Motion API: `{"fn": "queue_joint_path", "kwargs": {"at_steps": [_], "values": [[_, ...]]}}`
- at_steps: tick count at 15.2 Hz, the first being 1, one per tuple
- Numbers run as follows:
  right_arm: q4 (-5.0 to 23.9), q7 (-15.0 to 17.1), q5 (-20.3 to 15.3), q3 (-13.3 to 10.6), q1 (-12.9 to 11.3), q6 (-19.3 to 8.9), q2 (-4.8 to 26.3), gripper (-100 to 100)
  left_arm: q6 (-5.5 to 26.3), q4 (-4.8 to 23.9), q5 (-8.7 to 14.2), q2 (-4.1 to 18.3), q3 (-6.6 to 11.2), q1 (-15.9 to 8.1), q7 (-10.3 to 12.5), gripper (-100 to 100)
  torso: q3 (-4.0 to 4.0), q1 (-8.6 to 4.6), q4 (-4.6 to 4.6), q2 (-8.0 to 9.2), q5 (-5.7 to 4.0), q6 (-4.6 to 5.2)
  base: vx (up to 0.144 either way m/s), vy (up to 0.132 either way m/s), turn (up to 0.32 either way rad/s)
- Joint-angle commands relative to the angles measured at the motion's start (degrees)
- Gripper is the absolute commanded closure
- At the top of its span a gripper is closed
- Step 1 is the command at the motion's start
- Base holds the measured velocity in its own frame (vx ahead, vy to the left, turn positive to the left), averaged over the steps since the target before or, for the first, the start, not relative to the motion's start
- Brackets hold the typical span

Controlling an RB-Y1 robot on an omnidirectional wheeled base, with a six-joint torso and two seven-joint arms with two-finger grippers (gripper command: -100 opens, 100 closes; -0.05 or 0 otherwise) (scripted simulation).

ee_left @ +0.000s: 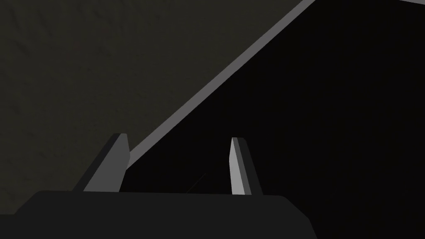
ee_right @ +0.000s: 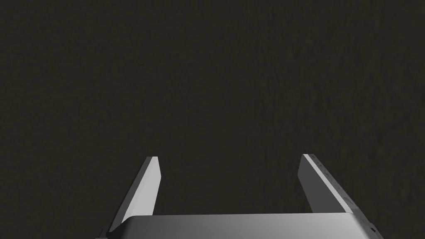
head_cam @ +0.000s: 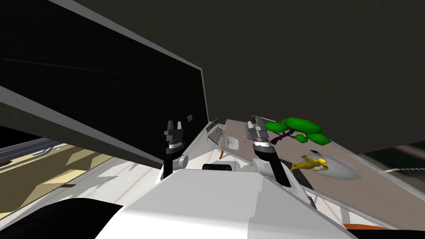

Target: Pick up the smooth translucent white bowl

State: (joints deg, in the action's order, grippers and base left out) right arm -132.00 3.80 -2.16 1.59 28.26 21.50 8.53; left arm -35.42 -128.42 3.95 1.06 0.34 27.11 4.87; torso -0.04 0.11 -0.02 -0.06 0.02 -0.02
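Both claws are raised at mid frame in the head view, blades wide apart and gripping nothing. The left claw (head_cam: 174, 123) is before a black area; the right claw (head_cam: 255, 120) overlaps the table (head_cam: 240, 132). Right of centre on the table lies the translucent white bowl (head_cam: 341, 169), its edges hazy. A yellow figure (head_cam: 310, 162) is at its left rim, inside or beside I cannot tell. A green plant (head_cam: 299, 128) stands beyond.

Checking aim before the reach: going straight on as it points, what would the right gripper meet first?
The right gripper, jaws open, faces a plain dark surface, not the bowl; distance unclear.
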Motion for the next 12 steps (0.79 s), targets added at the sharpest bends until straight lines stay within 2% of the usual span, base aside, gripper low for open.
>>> {"fn": "queue_joint_path", "kwargs": {"at_steps": [1,2,3,4,5,7,8,10,11,12], "values": [[0.7,-0.71,-0.55,-0.53,0.05,-1.08,2.04,-100,0.0,0.0,0.0,0.0,0.0,0.0,0.0,0,0.0,0.0,0.0,0.0,0.0,0.0,0.013,0.034,0.074],[1.97,-1.39,-1.12,-1.07,0.17,-1.61,3.88,-100,0.0,0.0,0.0,0.0,0.0,0.0,0.0,0,0.0,0.01,0.0,-0.01,0.0,0.01,0.018,0.038,0.093],[1.97,-1.39,-1.12,-1.07,0.17,-1.61,3.92,-100,0.0,0.0,0.0,0.0,0.0,0.0,0.0,0,-0.01,0.02,0.0,-0.01,0.01,0.0,0.016,0.038,0.069],[3.35,-2.13,-1.76,-1.67,0.3,-2.2,5.85,-100,0.0,0.0,0.0,0.0,0.0,0.0,0.0,0,-0.01,0.03,0.0,-0.01,0.01,0.01,0.013,0.046,0.082],[3.35,-2.13,-1.76,-1.67,0.3,-2.2,5.85,-100,0.0,0.0,0.0,0.0,0.0,0.0,0.0,0,0.0,0.05,0.0,-0.01,0.01,0.01,0.012,0.046,0.074],[6.27,-3.8,-3.17,-3.01,0.6,-3.52,9.19,-100,0.0,0.0,0.0,0.0,0.0,0.0,0.0,0,-0.01,0.07,0.0,-0.01,0.02,0.0,0.023,0.058,0.14],[6.46,-3.8,-3.17,-3.01,0.6,-3.52,9.82,-100,0.0,0.0,0.0,0.0,0.0,0.0,0.0,0,-0.03,0.12,-0.01,-0.05,0.02,-0.02,0.024,0.061,0.122],[9.74,-5.67,-4.75,-4.55,0.94,-4.99,13.31,-100,0.0,0.0,0.0,0.0,0.0,0.0,0.0,0,-0.03,0.11,-0.01,-0.05,0.03,0.01,0.03,0.064,0.131],[9.94,-5.67,-4.75,-4.55,0.94,-4.99,13.91,-100,0.0,0.0,0.0,0.0,0.0,0.0,0.0,0,-0.04,0.15,-0.02,-0.07,0.03,-0.02,0.026,0.068,0.127],[11.8,-6.68,-5.6,-5.38,1.13,-5.78,15.98,-100,0.0,0.0,0.0,0.0,0.0,0.0,0.0,0,-0.04,0.15,-0.02,-0.06,0.03,0.0,0.015,0.063,0.123]]}}
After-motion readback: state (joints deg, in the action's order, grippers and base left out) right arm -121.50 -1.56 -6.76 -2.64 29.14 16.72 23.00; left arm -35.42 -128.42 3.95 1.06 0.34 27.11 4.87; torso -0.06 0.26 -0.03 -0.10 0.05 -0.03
